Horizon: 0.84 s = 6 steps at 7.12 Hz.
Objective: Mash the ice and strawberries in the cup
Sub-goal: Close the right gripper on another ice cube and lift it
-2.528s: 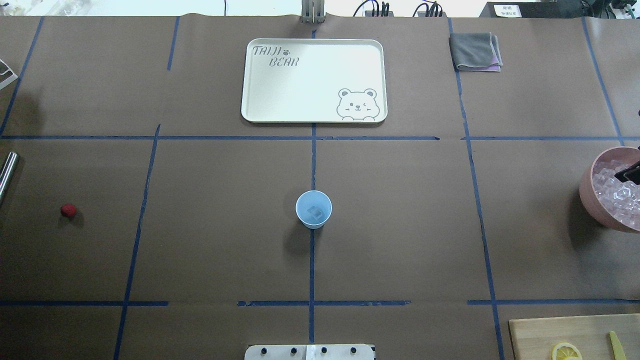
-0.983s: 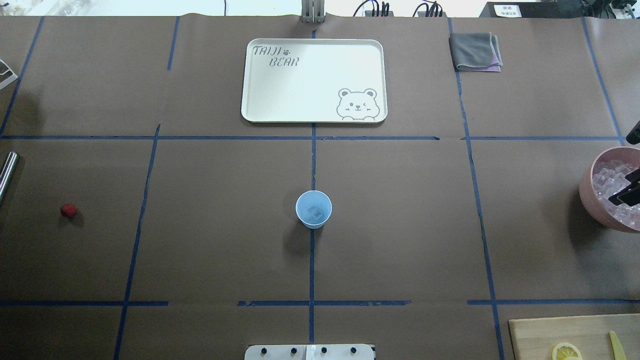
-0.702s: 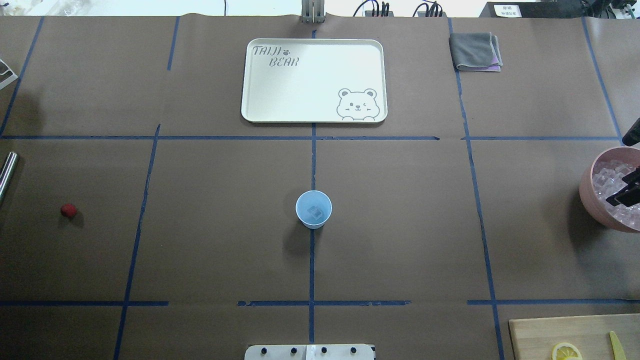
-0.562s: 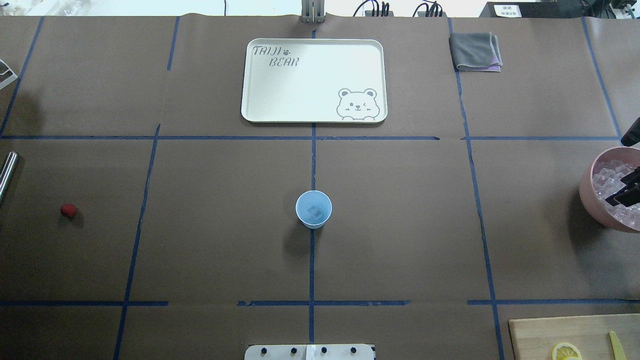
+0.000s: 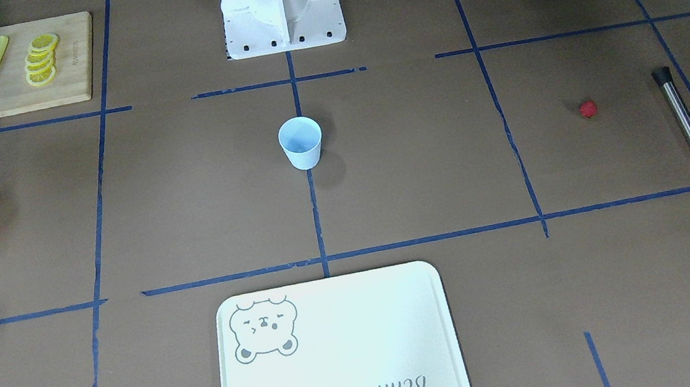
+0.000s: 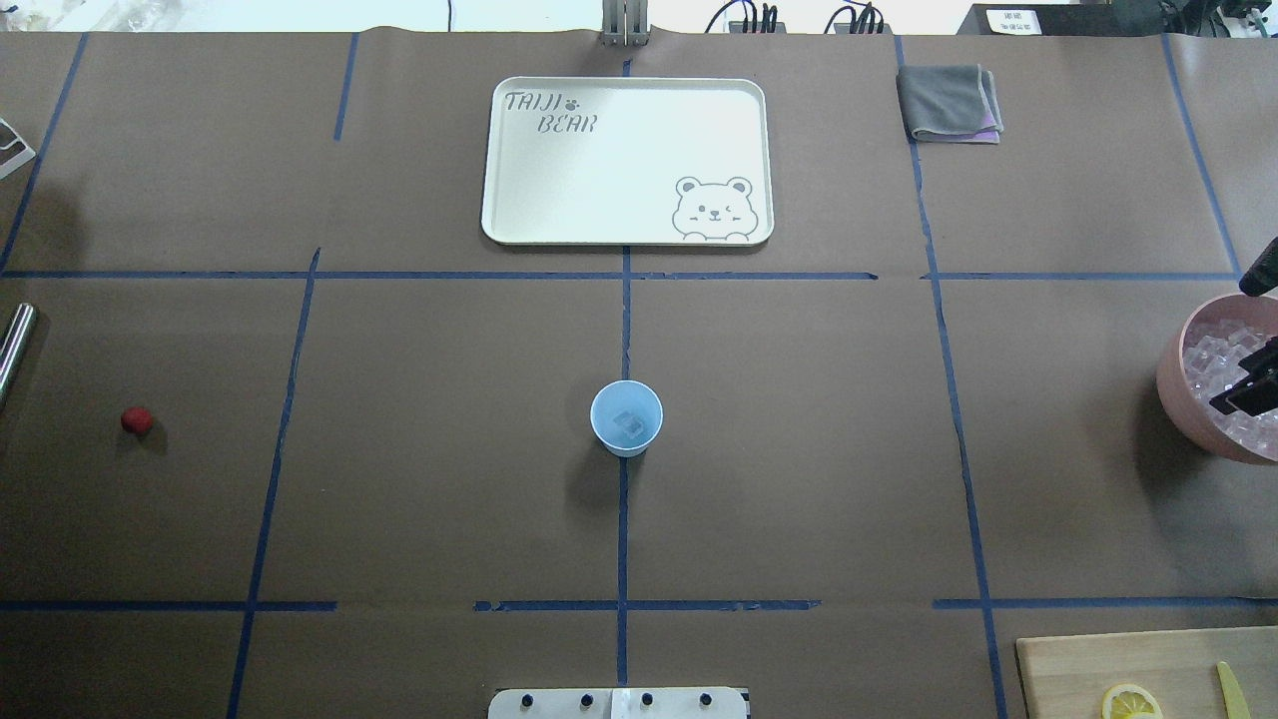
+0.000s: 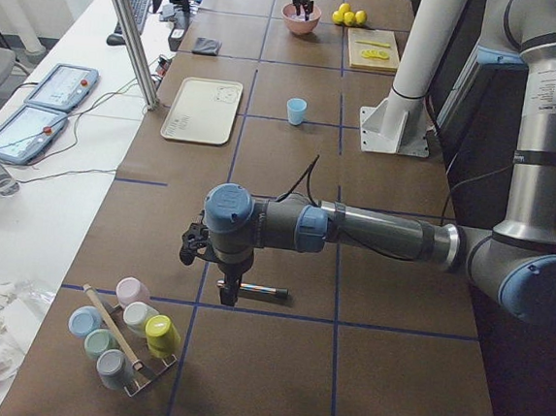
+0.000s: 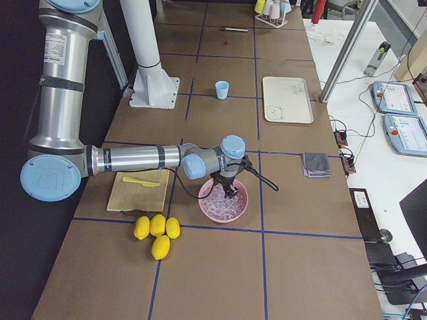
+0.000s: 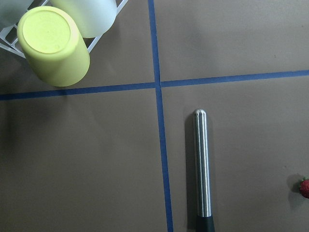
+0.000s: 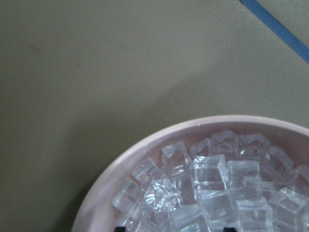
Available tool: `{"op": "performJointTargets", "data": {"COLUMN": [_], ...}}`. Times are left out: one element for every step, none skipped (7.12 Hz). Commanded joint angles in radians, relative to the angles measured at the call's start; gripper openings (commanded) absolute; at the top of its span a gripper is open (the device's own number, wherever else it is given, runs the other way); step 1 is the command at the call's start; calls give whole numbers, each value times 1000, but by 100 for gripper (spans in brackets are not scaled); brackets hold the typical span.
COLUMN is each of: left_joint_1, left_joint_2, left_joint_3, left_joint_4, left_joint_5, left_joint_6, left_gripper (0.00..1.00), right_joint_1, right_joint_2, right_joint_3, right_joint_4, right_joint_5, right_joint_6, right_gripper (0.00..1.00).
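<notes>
Right claw, spread wide, has dipped into the pink bowl's ice at frame right (probably another cube for the cup).

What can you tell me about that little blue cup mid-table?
The cup is a small light-blue tumbler, seemingly plastic, tapered toward its base, no handle. It stands upright and open on the brown paper, on a blue tape line. One clear ice cube lies inside. Nothing else touches it.
</notes>
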Motion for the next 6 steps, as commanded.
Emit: {"op": "performJointTargets", "data": {"left_joint_1": [-1,1,1,-1,1,-1], "left_joint_2": [1,1,1,1,1,1], "left_joint_3": [-1,-1,-1,-1,-1,-1], "left_joint_4": [0,0,0,0,0,0], "left_joint_5": [0,0,-2,0,0,0], "left_joint_6": [0,0,0,0,0,0], "left_gripper": [100,100,100,100,100,100], "right_joint_1": [-1,-1,-1,-1,1,1], "right_joint_2": [-4,-2,-2,-2,-4,-5], "right_joint_3": [-1,-4,-7,-7,-8,-7], "right_joint_4": [-1,-1,0,0,0,0], "right_joint_5": [-1,-2,-4,-4,-4,-4], "right_joint_6": [0,0,-2,-3,-3,-3], "right_gripper": [68,67,66,66,66,66]}}
